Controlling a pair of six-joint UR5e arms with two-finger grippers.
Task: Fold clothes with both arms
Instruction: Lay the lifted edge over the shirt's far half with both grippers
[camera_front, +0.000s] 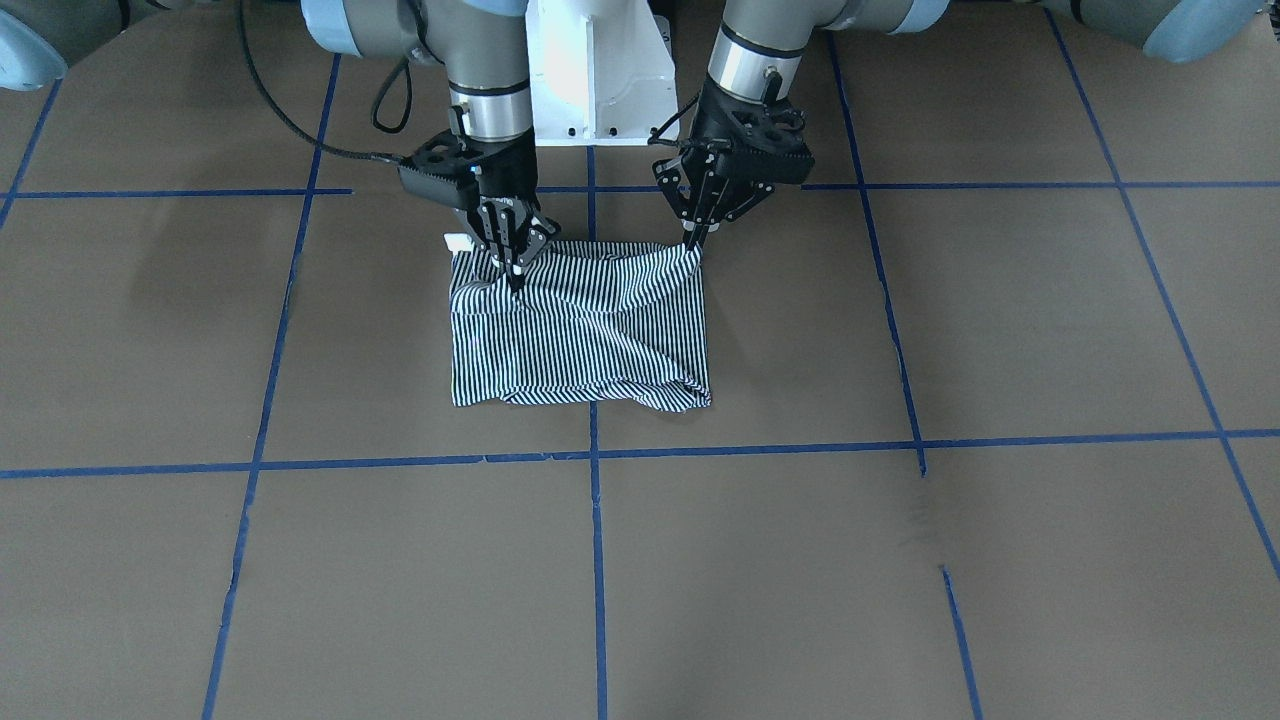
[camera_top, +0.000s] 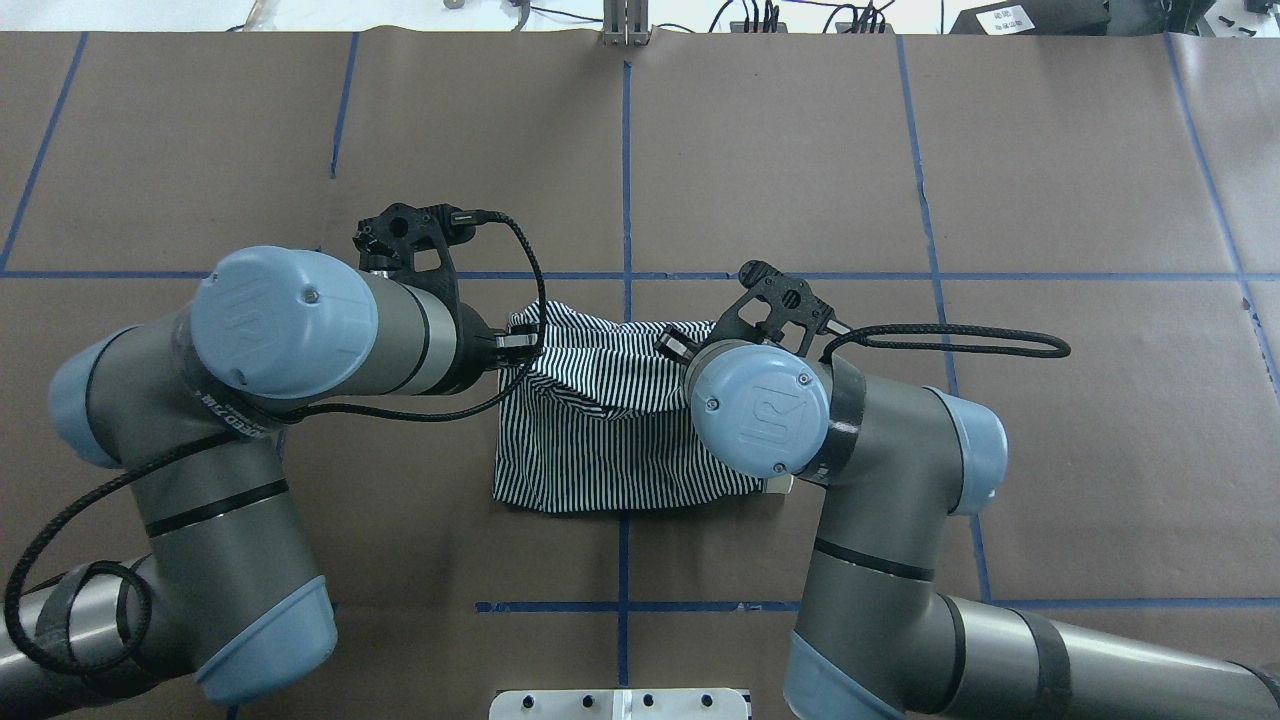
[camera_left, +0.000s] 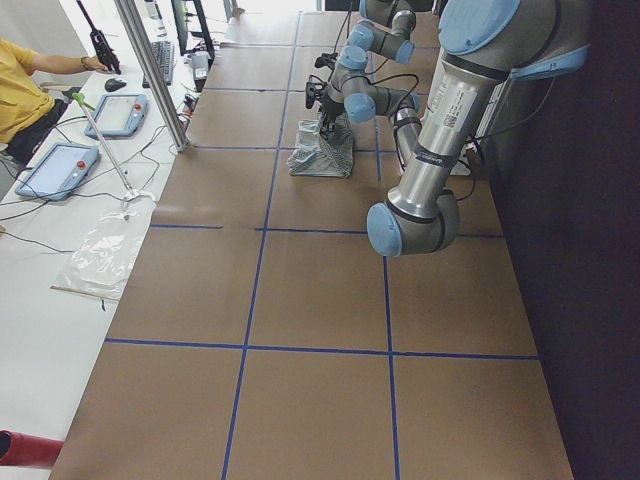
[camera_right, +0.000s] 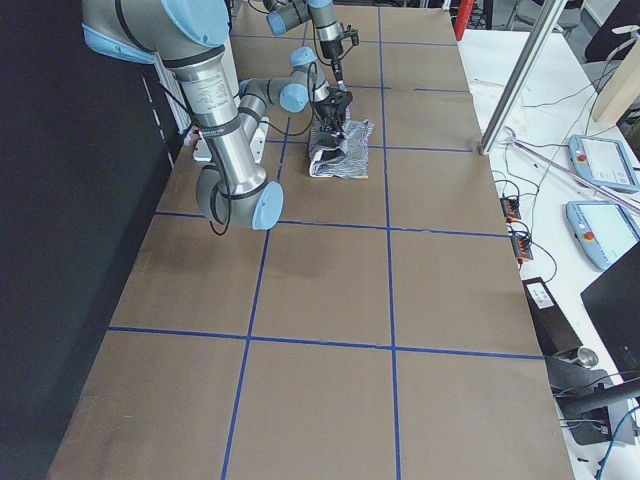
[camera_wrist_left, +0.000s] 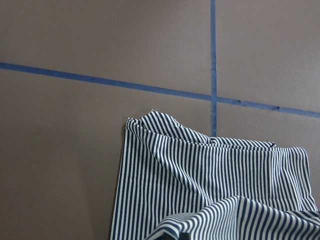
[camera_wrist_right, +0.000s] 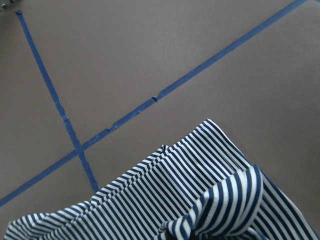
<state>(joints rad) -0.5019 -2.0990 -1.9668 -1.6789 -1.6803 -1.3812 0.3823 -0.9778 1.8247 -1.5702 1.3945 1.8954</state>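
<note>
Near the robot's side of the brown-papered table (camera_front: 900, 560), just in front of the white pedestal base (camera_front: 598, 70), the striped polo shirt (camera_front: 580, 335) is laid as a compact, roughly rectangular bundle across a blue tape line (camera_front: 597, 560). The left gripper (camera_front: 697, 240) is closed on one corner of the shirt's upper layer. The right gripper (camera_front: 516, 272) is pinched shut on the fabric near the other end of the same edge. That edge is held clear of the table, and in both wrist views it is seen as a raised striped fold close under the camera, with the rest of the shirt lying flat beyond it.

The two ends are probably gripped so that the edge is kept spread between the arms and the layer can be carried over as one sheet rather than bunched. Some slack and creasing is nevertheless visible between the grips. The lower layers are left flat on the table, presumably to serve as the base onto which the lifted part is to be laid. A fold is therefore judged to be under way, not finished.
</note>
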